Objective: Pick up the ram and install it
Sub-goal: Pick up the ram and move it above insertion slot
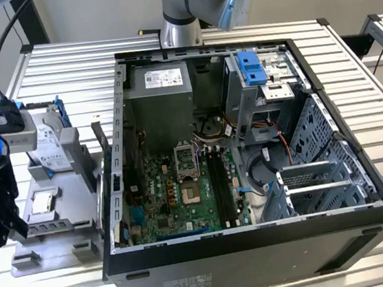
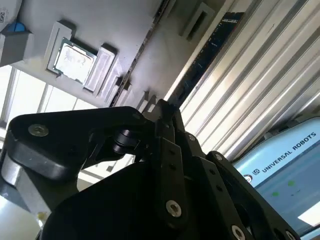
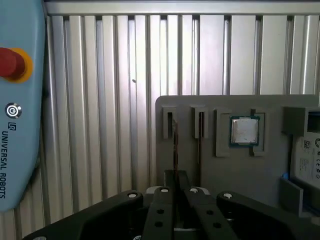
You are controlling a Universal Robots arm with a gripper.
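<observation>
Likely light, stiff but fragile ram (image 2: 210,55) held on edge above the gray holder (image 3: 235,175) on the counter (image 3: 100,100), probably best pinched across its flat faces; claw (image 3: 176,182) clenched on it.

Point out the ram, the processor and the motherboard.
ram (image 2: 204,56), second wrist view, middle of its blue board.
processor (image 3: 244,131), first wrist view, centre of its metal lid.
motherboard (image 1: 155,189), exterior view, green area beside the socket.
</observation>
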